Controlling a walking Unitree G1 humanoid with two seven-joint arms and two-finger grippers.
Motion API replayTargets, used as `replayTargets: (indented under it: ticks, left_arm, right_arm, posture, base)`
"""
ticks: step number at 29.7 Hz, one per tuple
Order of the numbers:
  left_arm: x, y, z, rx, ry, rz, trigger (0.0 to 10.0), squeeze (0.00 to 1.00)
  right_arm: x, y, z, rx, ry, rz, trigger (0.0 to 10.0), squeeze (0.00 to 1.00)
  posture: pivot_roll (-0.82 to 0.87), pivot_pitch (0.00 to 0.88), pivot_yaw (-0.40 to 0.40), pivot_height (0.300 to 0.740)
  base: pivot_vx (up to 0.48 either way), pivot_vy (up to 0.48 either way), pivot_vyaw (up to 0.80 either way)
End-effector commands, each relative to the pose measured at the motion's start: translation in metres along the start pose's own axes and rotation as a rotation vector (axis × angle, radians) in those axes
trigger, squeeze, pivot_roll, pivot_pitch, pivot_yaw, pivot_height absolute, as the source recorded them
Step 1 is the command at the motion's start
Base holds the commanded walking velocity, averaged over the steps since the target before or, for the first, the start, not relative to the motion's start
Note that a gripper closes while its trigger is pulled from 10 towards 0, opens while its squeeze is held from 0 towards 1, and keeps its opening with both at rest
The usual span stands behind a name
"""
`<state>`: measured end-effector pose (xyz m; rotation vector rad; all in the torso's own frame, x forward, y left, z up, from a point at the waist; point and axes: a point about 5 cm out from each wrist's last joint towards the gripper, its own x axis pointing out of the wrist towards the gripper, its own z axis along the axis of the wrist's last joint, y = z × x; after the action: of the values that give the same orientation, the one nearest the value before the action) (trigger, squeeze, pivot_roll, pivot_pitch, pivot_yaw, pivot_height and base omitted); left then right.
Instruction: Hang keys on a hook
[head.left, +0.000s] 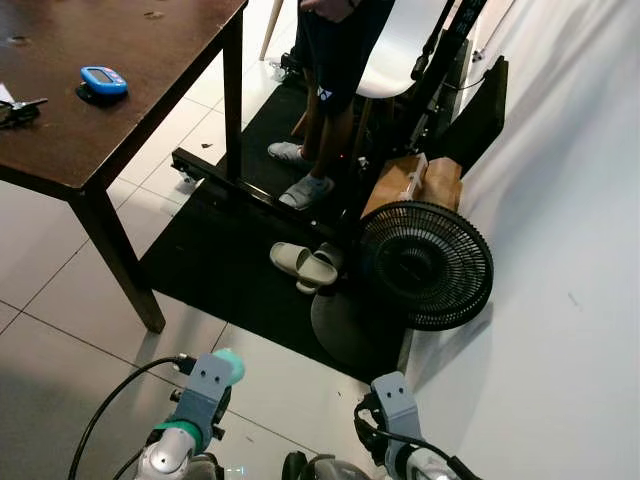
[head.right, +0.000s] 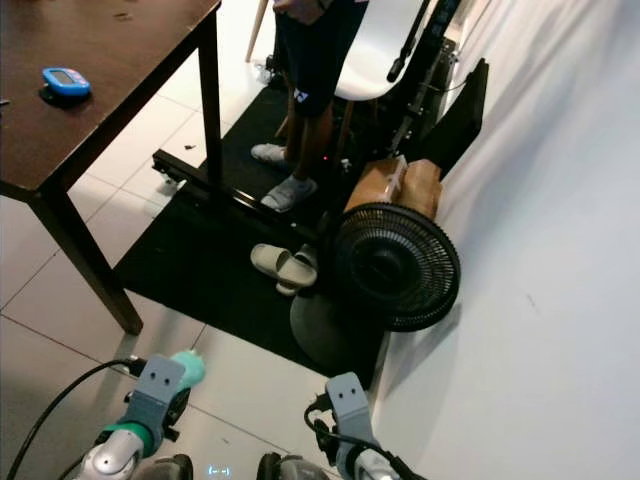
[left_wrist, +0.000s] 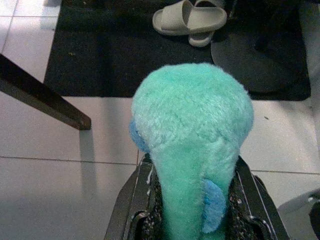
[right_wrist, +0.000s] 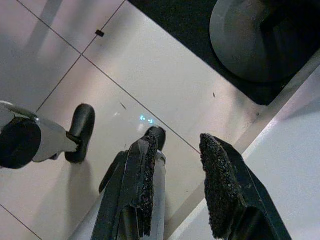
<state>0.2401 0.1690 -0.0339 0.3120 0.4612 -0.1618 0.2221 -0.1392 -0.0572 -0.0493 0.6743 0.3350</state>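
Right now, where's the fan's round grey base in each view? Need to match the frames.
Left eye view: fan base, lower centre, below the black fan head.
Right eye view: fan base, lower centre, same spot.
Left wrist view: fan base, on the floor beyond the teal plush gripped in the left claw.
Right wrist view: fan base, beyond the open right claw.
Shared landmark: the black mat it sits on.

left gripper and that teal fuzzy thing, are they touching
Touching. In the left wrist view the teal plush sits squeezed between the left gripper's two black fingers, pressed against both.
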Motion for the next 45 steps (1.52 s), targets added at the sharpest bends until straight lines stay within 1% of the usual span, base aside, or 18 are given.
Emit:
replayTargets:
  ticks: [1, 2, 3, 4, 5, 7, 8, 9, 10, 12, 13, 15, 16, 22, 23, 29, 42, 45]
  left_arm:
    - [-0.003, -0.009, -0.009, 0.017, 0.046, -0.033, 10.0, 0.0]
    - [-0.003, -0.009, -0.009, 0.017, 0.046, -0.033, 10.0, 0.0]
    - [-0.001, -0.009, -0.01, 0.058, 0.069, -0.056, 10.0, 0.0]
    - [-0.001, -0.009, -0.01, 0.058, 0.069, -0.056, 10.0, 0.0]
    - [0.0, -0.003, -0.012, 0.111, 0.095, -0.076, 10.0, 0.0]
    - [0.0, -0.003, -0.012, 0.111, 0.095, -0.076, 10.0, 0.0]
    - [0.0, 0.004, -0.014, 0.15, 0.115, -0.091, 10.0, 0.0]
    - [0.0, 0.004, -0.014, 0.15, 0.115, -0.091, 10.0, 0.0]
    - [-0.002, 0.014, -0.017, 0.19, 0.135, -0.103, 10.0, 0.0]
    - [-0.002, 0.014, -0.017, 0.19, 0.135, -0.103, 10.0, 0.0]
    - [-0.003, 0.02, -0.02, 0.217, 0.15, -0.109, 10.0, 0.0]
    - [-0.003, 0.02, -0.02, 0.217, 0.15, -0.109, 10.0, 0.0]
    - [-0.004, 0.026, -0.021, 0.235, 0.164, -0.11, 10.0, 0.0]
    - [-0.004, 0.029, -0.022, 0.239, 0.173, -0.106, 10.0, 0.0]
    - [-0.005, 0.03, -0.024, 0.228, 0.193, -0.095, 10.0, 0.0]
    - [-0.007, 0.03, -0.028, 0.218, 0.211, -0.084, 10.0, 0.0]
    - [-0.012, 0.032, -0.036, 0.21, 0.229, -0.075, 10.0, 0.0]
    - [-0.014, 0.031, -0.038, 0.204, 0.23, -0.068, 10.0, 0.0]
  right_arm:
    - [-0.003, -0.007, -0.005, 0.025, 0.02, -0.029, 10.0, 0.0]
    - [-0.003, -0.007, -0.005, 0.025, 0.02, -0.029, 10.0, 0.0]
    - [-0.001, -0.006, -0.002, 0.035, 0.015, -0.04, 10.0, 0.0]
    - [-0.001, -0.006, -0.002, 0.035, 0.015, -0.04, 10.0, 0.0]
    - [0.0, -0.002, -0.002, 0.05, 0.017, -0.045, 10.0, 0.0]
    - [0.0, -0.002, -0.002, 0.05, 0.017, -0.045, 10.0, 0.0]
    - [0.001, 0.002, -0.003, 0.072, 0.019, -0.051, 10.0, 0.0]
    - [0.001, 0.002, -0.003, 0.072, 0.019, -0.051, 10.0, 0.0]
    - [0.001, 0.008, -0.007, 0.105, 0.021, -0.059, 10.0, 0.0]
    - [0.001, 0.008, -0.007, 0.105, 0.021, -0.059, 10.0, 0.0]
    - [0.001, 0.012, -0.009, 0.129, 0.023, -0.064, 10.0, 0.0]
    - [0.001, 0.012, -0.009, 0.129, 0.023, -0.064, 10.0, 0.0]
    - [0.001, 0.016, -0.012, 0.145, 0.025, -0.064, 10.0, 0.0]
    - [0.0, 0.016, -0.014, 0.155, 0.028, -0.067, 10.0, 0.0]
    - [0.001, 0.014, -0.012, 0.149, 0.029, -0.067, 10.0, 0.0]
    - [0.001, 0.012, -0.01, 0.131, 0.037, -0.06, 10.0, 0.0]
    - [0.0, 0.016, -0.014, 0.12, 0.049, -0.044, 10.0, 0.0]
    - [-0.003, 0.012, -0.019, 0.113, 0.058, -0.043, 10.0, 0.0]
  posture:
    - [0.0, 0.073, -0.071, 0.74]
    - [0.0, 0.073, -0.071, 0.74]
    - [-0.01, 0.069, -0.049, 0.74]
    - [-0.01, 0.069, -0.049, 0.74]
    - [-0.01, 0.064, 0.005, 0.74]
    - [-0.01, 0.064, 0.005, 0.74]
    - [-0.02, 0.064, 0.029, 0.74]
    - [-0.02, 0.064, 0.029, 0.74]
    - [-0.03, 0.073, 0.059, 0.74]
    - [-0.03, 0.073, 0.059, 0.74]
    - [-0.03, 0.074, 0.067, 0.74]
    - [-0.03, 0.074, 0.067, 0.74]
    - [-0.03, 0.076, 0.077, 0.74]
    - [-0.02, 0.073, 0.075, 0.74]
    - [-0.01, 0.065, 0.06, 0.74]
    - [0.01, 0.059, 0.049, 0.74]
    - [0.02, 0.093, 0.026, 0.74]
    - [0.03, 0.095, 0.026, 0.74]
  base:
    - [0.0, 0.0, 0.0]
    - [0.0, 0.0, 0.0]
    - [0.0, 0.0, 0.0]
    - [0.0, 0.0, 0.0]
    - [0.0, 0.0, 0.0]
    - [0.0, 0.0, 0.0]
    - [0.0, 0.0, 0.0]
    - [0.0, 0.0, 0.0]
    - [0.0, 0.0, 0.0]
    - [0.0, 0.0, 0.0]
    - [0.0, 0.0, 0.0]
    - [0.0, 0.0, 0.0]
    - [0.0, 0.0, 0.0]
    - [0.0, 0.0, 0.0]
    - [0.0, 0.0, 0.0]
    - [0.0, 0.0, 0.0]
    - [0.0, 0.0, 0.0]
    - [0.0, 0.0, 0.0]
